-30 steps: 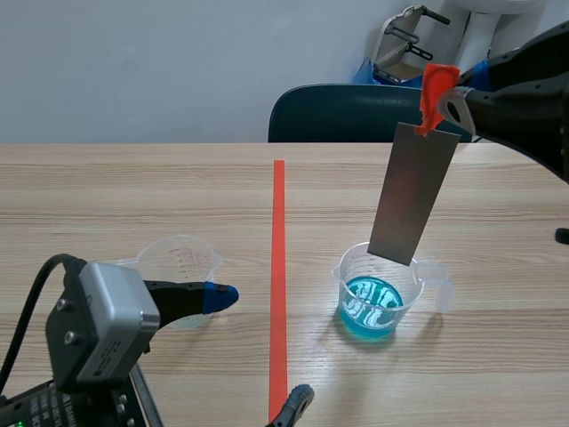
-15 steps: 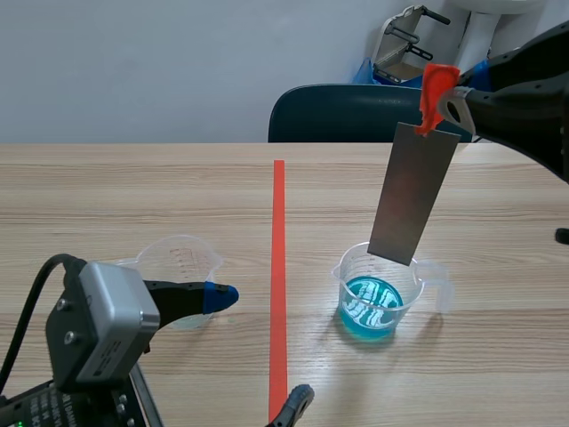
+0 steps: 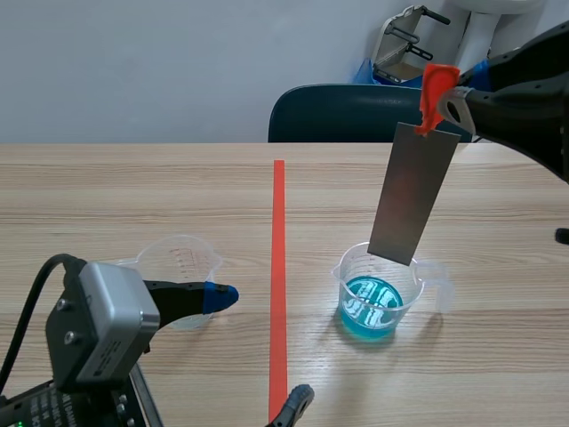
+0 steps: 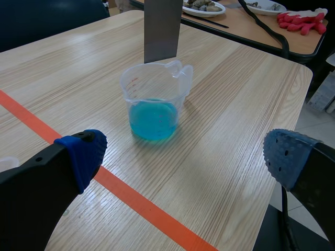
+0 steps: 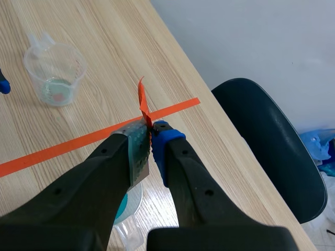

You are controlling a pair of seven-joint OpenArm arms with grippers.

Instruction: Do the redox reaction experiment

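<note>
The right gripper is clamped tight on the top of a flat grey metal strip, which hangs over a clear plastic beaker of blue liquid. The left gripper gapes wide, holding nothing, near a second clear plastic beaker.

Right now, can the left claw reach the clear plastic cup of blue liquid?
Probably yes: the open left claw faces that clear plastic cup, nothing between; only the grey metal strip hangs above it.
</note>
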